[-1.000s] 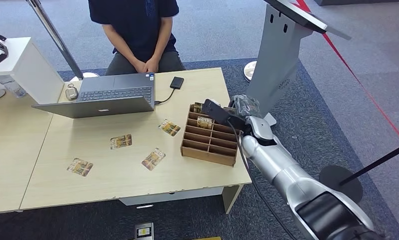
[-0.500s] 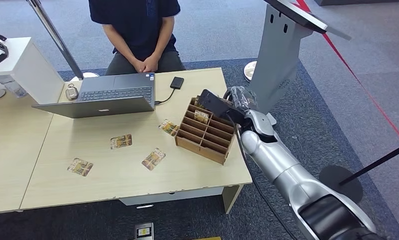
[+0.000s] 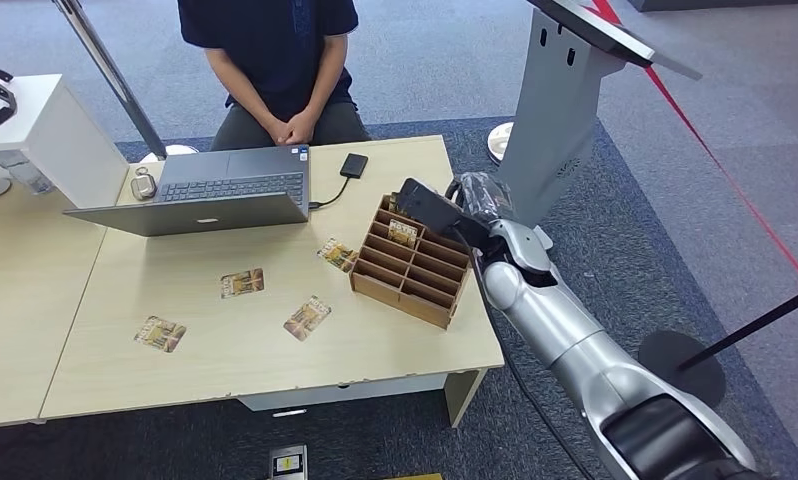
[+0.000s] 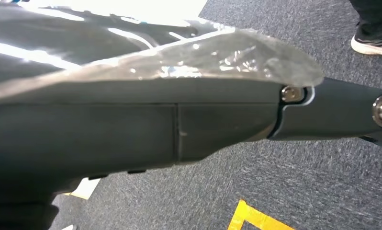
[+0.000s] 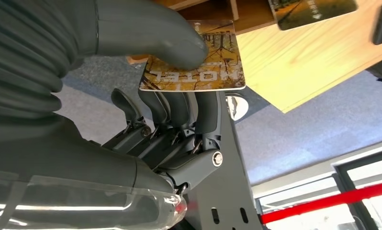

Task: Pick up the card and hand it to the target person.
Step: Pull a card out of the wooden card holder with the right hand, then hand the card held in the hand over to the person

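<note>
The hotel card [image 5: 198, 60] sits pinched between the thumb and fingers of the right hand [image 5: 170, 96], at the far end of the wooden slotted organizer [image 3: 412, 265] on the desk [image 3: 225, 350]. Judged from this, the grasp is made; lifting clear and passing the card to the seated person [image 3: 275, 60] remain. The right wrist view shows the pinch, which the head view leaves hidden behind the hand. The left hand's state cannot be told from its wrist view. Loose cards [image 3: 242, 283] lie near the laptop [image 3: 205, 195].
</note>
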Motion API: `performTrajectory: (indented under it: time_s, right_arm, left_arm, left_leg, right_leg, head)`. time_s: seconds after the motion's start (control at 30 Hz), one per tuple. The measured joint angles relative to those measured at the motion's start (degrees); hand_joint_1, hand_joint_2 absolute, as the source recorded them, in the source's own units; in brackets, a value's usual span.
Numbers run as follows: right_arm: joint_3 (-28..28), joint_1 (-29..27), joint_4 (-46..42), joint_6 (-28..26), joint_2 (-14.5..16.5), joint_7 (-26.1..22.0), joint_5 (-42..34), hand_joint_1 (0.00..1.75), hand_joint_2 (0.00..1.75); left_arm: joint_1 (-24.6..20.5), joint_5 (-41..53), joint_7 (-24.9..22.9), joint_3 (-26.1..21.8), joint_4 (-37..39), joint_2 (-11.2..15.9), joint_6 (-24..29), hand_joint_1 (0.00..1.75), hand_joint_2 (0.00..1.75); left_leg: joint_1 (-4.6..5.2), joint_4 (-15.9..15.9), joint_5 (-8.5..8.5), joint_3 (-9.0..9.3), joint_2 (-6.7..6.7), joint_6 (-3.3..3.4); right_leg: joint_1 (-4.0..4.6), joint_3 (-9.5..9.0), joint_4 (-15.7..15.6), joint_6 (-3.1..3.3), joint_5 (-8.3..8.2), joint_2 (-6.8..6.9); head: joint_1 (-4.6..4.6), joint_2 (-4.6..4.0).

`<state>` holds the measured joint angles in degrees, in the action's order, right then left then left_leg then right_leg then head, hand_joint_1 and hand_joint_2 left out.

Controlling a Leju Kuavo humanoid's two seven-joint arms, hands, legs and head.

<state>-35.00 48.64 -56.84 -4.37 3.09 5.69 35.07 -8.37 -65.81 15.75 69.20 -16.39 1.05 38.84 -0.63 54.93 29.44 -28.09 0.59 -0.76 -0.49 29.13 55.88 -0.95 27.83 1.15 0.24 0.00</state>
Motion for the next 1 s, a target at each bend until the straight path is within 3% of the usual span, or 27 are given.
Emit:
performTrajectory:
  time_s: [0.83, 1.0]
  right_arm:
    - [-0.58, 0.0, 1.96, 0.0, 0.93, -0.43, -0.15, 1.7, 1.75]
    - [-2.51, -0.49, 7.85, 0.44, 3.67, -1.05, -0.47, 1.68, 1.75]
  left_arm:
    - [-0.01, 0.02, 0.01, 0.02, -0.02, 0.0, 0.0, 0.0, 0.0]
    - [-0.06, 0.26, -0.52, 0.1, -0.02, 0.0, -0.03, 0.0, 0.0]
  left_leg:
    - [0.0, 0.0, 0.0, -0.01, -0.01, 0.01]
    - [0.01, 0.0, 0.0, -0.01, 0.0, 0.01]
  right_leg:
    - [0.0, 0.0, 0.0, 0.0, 0.0, 0.0]
    - [0.0, 0.01, 0.0, 0.0, 0.0, 0.0]
  head:
    - [0.0, 0.0]
    - [-0.01, 0.0]
